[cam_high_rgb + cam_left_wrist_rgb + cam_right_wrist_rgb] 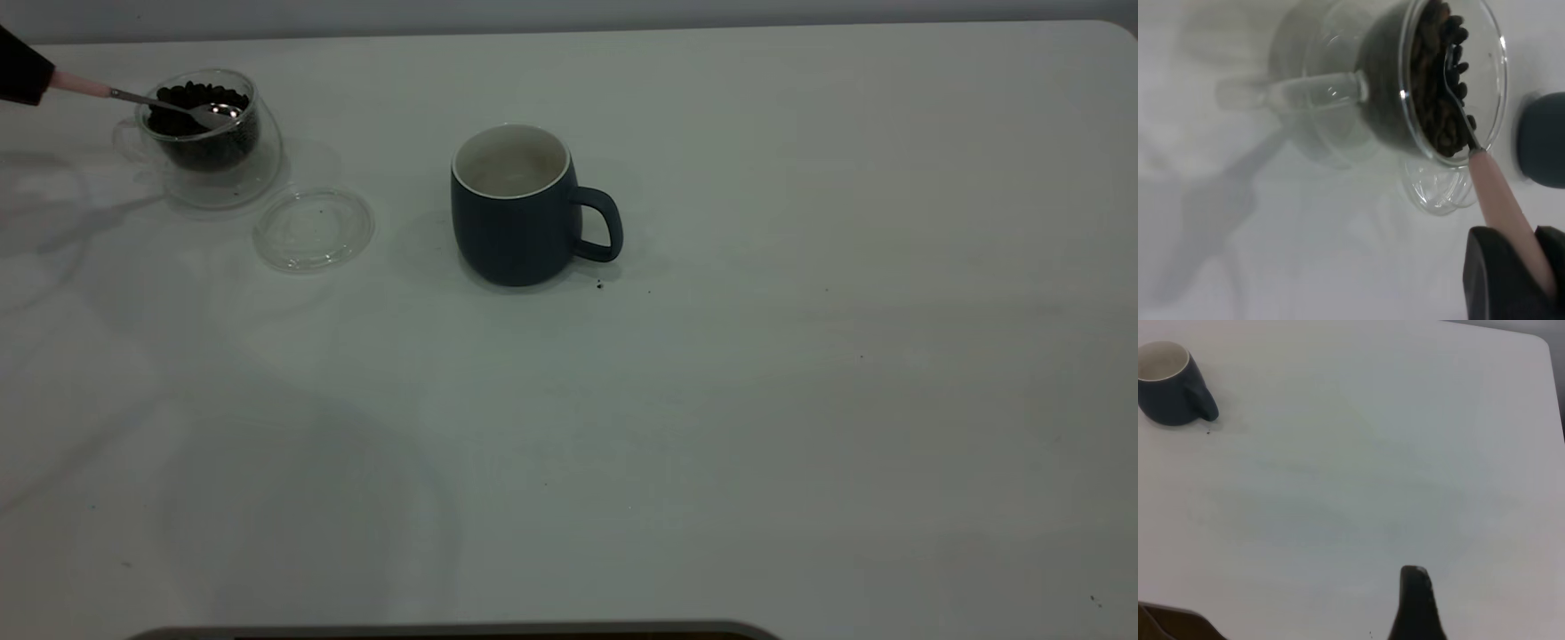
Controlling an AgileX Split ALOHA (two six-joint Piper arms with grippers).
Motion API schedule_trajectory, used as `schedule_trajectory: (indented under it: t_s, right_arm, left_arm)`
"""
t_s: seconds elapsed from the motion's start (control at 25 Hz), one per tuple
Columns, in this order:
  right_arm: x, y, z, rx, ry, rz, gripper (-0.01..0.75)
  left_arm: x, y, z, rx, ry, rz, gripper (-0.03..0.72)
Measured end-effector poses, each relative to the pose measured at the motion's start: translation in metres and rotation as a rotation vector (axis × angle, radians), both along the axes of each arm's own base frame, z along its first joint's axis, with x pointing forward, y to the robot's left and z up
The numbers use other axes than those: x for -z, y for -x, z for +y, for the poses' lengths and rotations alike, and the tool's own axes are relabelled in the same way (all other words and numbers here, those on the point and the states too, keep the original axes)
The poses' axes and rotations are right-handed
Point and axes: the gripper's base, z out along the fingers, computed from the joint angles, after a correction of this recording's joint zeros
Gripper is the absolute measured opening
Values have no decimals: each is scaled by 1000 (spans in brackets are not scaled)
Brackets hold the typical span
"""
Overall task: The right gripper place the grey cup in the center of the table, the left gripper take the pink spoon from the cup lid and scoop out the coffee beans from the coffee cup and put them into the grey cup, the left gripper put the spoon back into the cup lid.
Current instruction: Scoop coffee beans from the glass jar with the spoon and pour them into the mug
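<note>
Left claw holds the pink spoon, bowl dipped in the coffee cup.

Your left claw (1511, 280) is clamped narrow on the handle end of the pink spoon (133, 96). The spoon's long axis runs from the claw at 9 o'clock toward 3 o'clock, tilted down, its metal bowl resting on the coffee beans (191, 96) inside the coffee cup (206, 133), at the surface's (800, 400) 10 o'clock corner. The cup lid (313, 228) lies flat just beside the cup at its 4 o'clock. The grey cup (516, 209) stands upright near the middle, handle pointing to 3 o'clock. Of your right claw (1417, 603) only one finger shows, well apart from the mug; you cannot tell its opening.
</note>
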Motion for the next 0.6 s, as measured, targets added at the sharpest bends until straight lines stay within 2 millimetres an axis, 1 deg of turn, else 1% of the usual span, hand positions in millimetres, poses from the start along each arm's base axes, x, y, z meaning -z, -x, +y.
schedule_trajectory:
  t_s: [0.2, 0.28, 0.6]
  right_arm:
    - [0, 0, 0, 0, -1, 0, 588]
    - [0, 0, 0, 0, -1, 0, 588]
    - [0, 0, 0, 0, -1, 0, 588]
  left_arm:
    - [0, 7, 18, -71, 13, 32, 136]
    - [0, 8, 22, -84, 15, 36, 136]
    - [0, 6, 21, -102, 45, 28, 136]
